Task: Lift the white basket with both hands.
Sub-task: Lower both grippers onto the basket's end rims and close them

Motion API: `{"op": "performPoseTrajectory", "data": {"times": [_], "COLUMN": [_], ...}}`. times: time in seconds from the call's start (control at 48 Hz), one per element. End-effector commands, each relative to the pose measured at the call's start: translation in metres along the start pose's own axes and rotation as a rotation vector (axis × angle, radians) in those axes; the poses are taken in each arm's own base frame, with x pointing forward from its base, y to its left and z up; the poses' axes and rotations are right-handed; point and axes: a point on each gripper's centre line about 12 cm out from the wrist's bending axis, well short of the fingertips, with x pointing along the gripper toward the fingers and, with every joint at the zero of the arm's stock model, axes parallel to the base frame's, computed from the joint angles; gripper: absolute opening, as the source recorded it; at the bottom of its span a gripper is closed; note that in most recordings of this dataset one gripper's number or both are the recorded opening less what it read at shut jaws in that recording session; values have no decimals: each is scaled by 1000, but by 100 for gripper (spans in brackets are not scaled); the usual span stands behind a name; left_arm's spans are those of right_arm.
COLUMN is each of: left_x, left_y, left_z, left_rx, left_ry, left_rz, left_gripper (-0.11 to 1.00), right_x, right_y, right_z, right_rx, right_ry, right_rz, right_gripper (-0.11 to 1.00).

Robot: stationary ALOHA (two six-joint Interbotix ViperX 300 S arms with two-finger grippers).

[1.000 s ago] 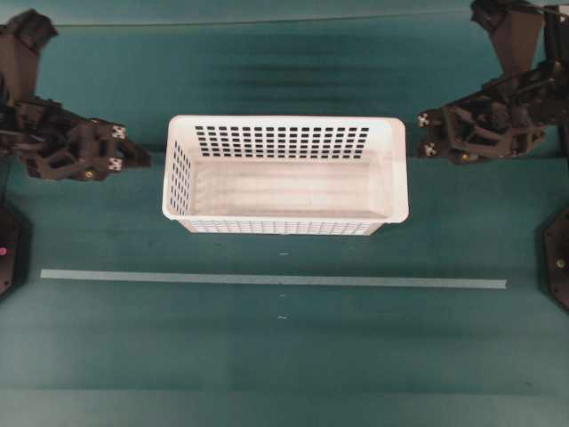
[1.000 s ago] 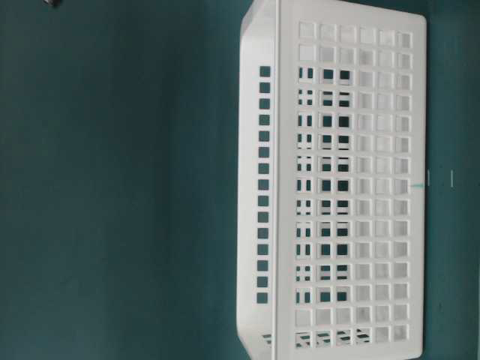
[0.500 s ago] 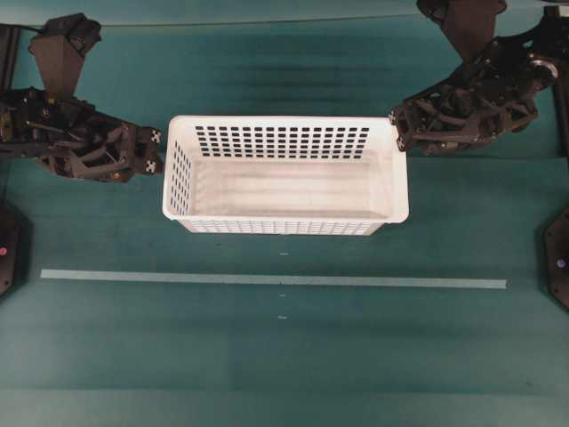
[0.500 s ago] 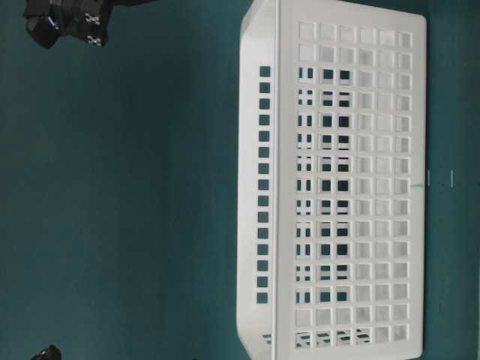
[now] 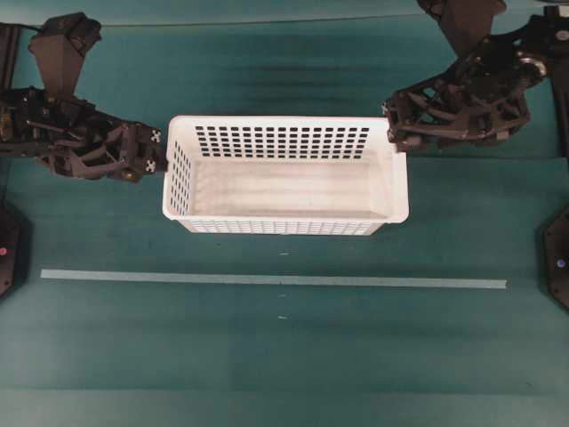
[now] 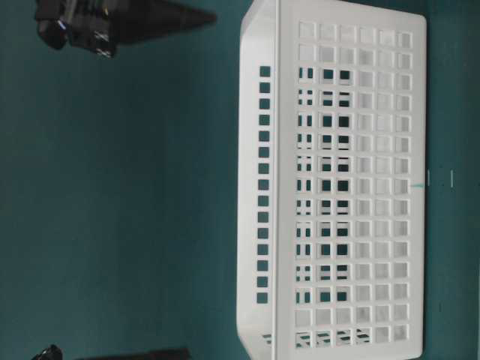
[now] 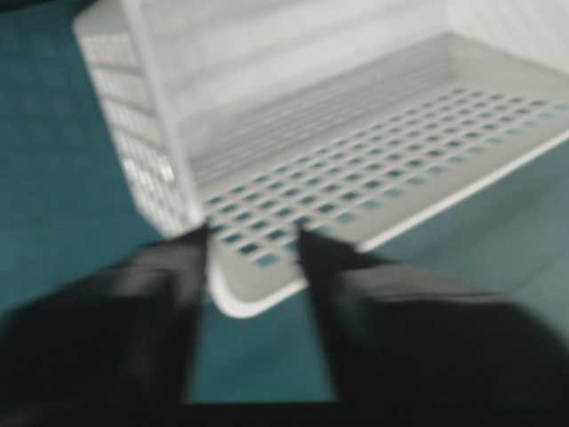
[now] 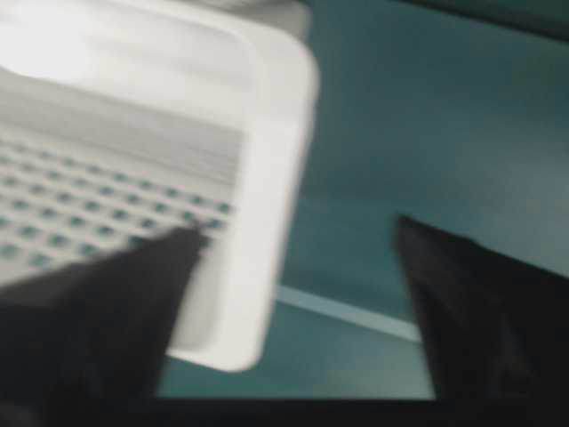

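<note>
The white basket (image 5: 284,187) stands empty on the green table, its long sides running left to right. My left gripper (image 5: 161,153) is at the basket's left end, level with the rim. In the left wrist view it (image 7: 252,236) is open, with the basket's near corner (image 7: 240,298) between its blurred fingertips and not pinched. My right gripper (image 5: 391,125) is at the basket's far right corner. In the right wrist view it (image 8: 298,233) is wide open, and the rounded rim (image 8: 267,222) lies between its fingers, close to the left one. The table-level view shows the perforated wall (image 6: 345,180).
A pale tape line (image 5: 267,278) runs across the table in front of the basket. Black arm bases (image 5: 556,258) sit at the left and right table edges. The green tabletop (image 5: 284,356) lies bare in front of the tape.
Both arms have edged inward at the basket's two ends. Both grippers, shut two seconds ago, have opened around the rim. The basket has not moved.
</note>
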Motion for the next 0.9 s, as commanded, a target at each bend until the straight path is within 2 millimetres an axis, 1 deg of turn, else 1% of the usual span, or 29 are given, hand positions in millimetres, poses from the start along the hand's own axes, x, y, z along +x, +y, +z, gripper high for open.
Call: {"op": "performPoseTrajectory", "data": {"times": [0.0,0.042,0.083,0.146,0.25,0.375,0.542,0.688,0.812,0.875], "left_x": [-2,0,2,6,13,25,47,64,78,85], "left_y": [-4,-4,-3,-2,0,6,13,23,28,30], "left_z": [3,4,5,7,13,19,15,11,9,7], "left_rx": [-8,-17,-27,-40,-56,-75,-76,-76,-76,-74], "left_ry": [-9,-8,-9,-11,-16,-15,10,35,43,48], "left_rz": [-9,-3,4,14,33,72,120,175,189,195], "left_gripper": [66,78,88,97,94,94,94,94,94,94], "right_x": [1,4,5,8,13,22,38,59,78,83], "right_y": [5,5,6,6,6,5,5,5,3,2], "right_z": [2,2,2,2,2,1,-3,-5,-9,-11], "right_rx": [19,30,42,60,94,107,107,115,107,104], "right_ry": [-9,-10,-14,-19,-21,-24,-21,-13,-1,2], "right_rz": [12,16,23,27,29,31,30,16,-8,-14], "right_gripper": [93,94,94,94,94,94,94,94,94,94]}}
